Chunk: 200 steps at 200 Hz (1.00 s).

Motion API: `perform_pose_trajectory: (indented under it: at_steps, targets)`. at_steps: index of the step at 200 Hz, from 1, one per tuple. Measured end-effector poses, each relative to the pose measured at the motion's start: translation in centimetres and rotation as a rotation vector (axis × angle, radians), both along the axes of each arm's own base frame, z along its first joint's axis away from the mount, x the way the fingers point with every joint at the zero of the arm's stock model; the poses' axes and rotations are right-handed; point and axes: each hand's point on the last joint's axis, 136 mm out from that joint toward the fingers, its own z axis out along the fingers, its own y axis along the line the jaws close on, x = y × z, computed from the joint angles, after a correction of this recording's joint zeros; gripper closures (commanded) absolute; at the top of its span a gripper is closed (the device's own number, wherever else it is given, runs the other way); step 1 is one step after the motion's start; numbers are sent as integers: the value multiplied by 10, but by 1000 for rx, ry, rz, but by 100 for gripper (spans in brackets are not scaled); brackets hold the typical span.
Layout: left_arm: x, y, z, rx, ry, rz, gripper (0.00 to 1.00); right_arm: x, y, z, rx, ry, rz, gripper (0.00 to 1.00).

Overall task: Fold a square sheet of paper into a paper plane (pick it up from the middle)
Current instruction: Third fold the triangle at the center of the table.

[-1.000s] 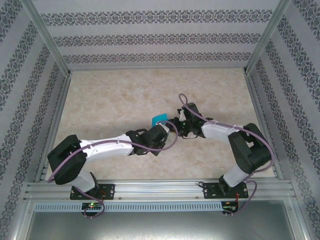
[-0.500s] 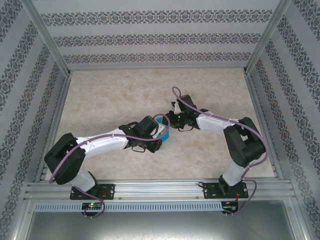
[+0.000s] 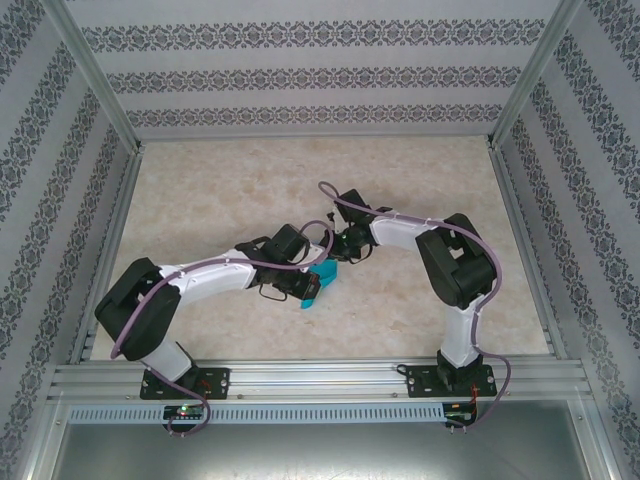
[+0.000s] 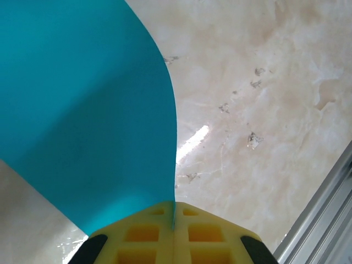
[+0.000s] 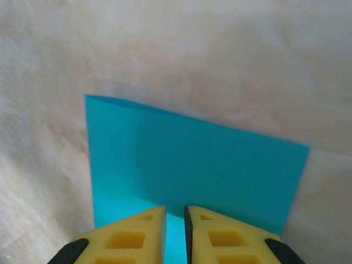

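The square sheet of paper [image 3: 320, 281] is teal-blue and hangs just above the tabletop at the centre, bent into a curve. My left gripper [image 3: 309, 284] is shut on it: in the left wrist view the yellow fingertips [image 4: 154, 234] meet at the gripper [image 4: 174, 212] with the sheet's [image 4: 82, 110] edge pinched in the seam. My right gripper [image 3: 342, 254] reaches in from the right. In its wrist view the gripper [image 5: 175, 215] stands a narrow slit apart in front of the sheet's flat face [image 5: 192, 159], and teal shows through the gap. No folded paper plane is visible.
The marbled beige tabletop [image 3: 230, 190] is walled by patterned panels on three sides. An aluminium rail [image 3: 320, 378] runs along the near edge, and its corner shows in the left wrist view [image 4: 324, 214]. Both arms crowd the middle of the table.
Both grippers have shifted only a little, keeping the sheet near the centre. The right jaws have narrowed to a slit. The left grip is unchanged.
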Motion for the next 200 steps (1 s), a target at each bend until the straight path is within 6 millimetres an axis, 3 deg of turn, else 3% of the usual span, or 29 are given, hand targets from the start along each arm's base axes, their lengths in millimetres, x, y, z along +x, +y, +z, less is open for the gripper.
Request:
perform_pose_trajectory:
  at_steps: [71,128,200]
  targets:
    - [20,13,-12,3,54,68,99,-6,0,-2,-38,-11,58,82]
    - [23,12,-24,23,81,74,97,-7,0,-2,-37,-11,59,82]
    - [22,12,-25,23,99,97,96,-9,3,-2,-41,-12,66,82]
